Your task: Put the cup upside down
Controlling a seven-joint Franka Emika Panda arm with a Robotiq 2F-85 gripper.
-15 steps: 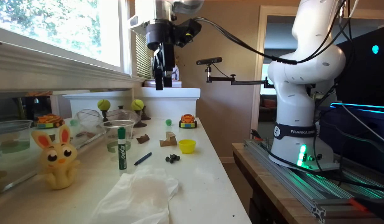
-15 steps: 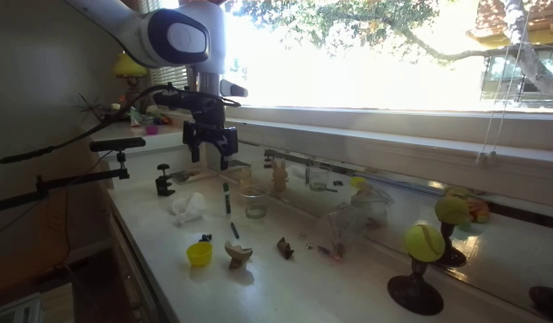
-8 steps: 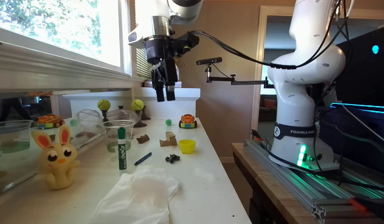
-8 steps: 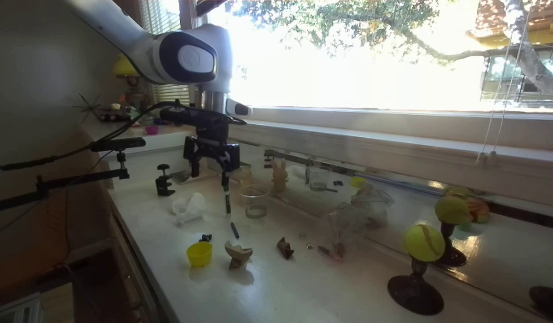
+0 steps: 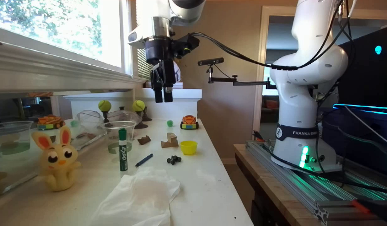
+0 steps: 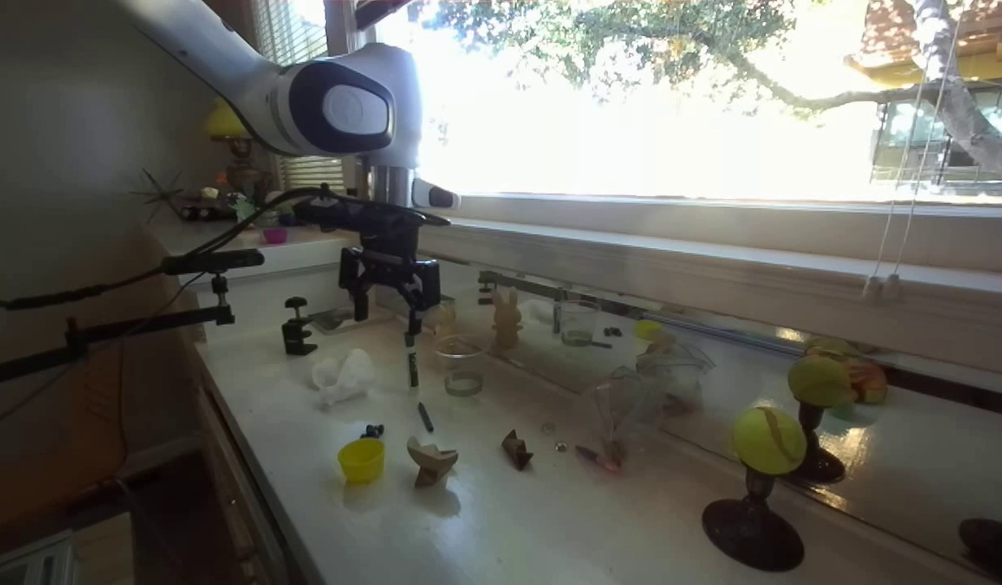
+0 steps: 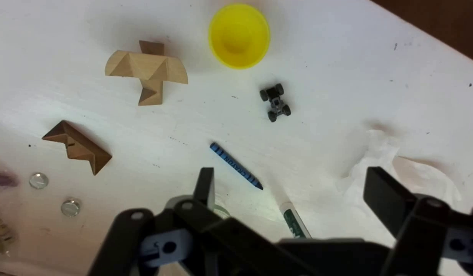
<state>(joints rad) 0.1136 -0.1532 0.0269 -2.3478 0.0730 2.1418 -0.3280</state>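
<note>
A small yellow cup (image 5: 189, 147) stands upright, mouth up, near the counter's front edge. It also shows in an exterior view (image 6: 361, 461) and at the top of the wrist view (image 7: 239, 36). A larger clear plastic cup (image 5: 118, 138) with a green band near its base stands upright behind the marker; it shows in an exterior view (image 6: 462, 366) too. In the wrist view it is mostly hidden behind a finger. My gripper (image 5: 163, 98) is open and empty, pointing down, well above the counter. In the wrist view its fingertips (image 7: 290, 182) frame the crayon tip and marker.
A green marker (image 5: 123, 150) stands on end beside the clear cup. A blue crayon (image 7: 236, 165), a tiny black car (image 7: 275, 102), wooden pieces (image 7: 148, 69) and white tissue (image 5: 143, 194) lie around. A yellow bunny (image 5: 60, 160) stands near the mirror.
My gripper has come down toward the counter, mostly in the first half second. It tilted briefly and now points straighter down. The cups have not moved.
</note>
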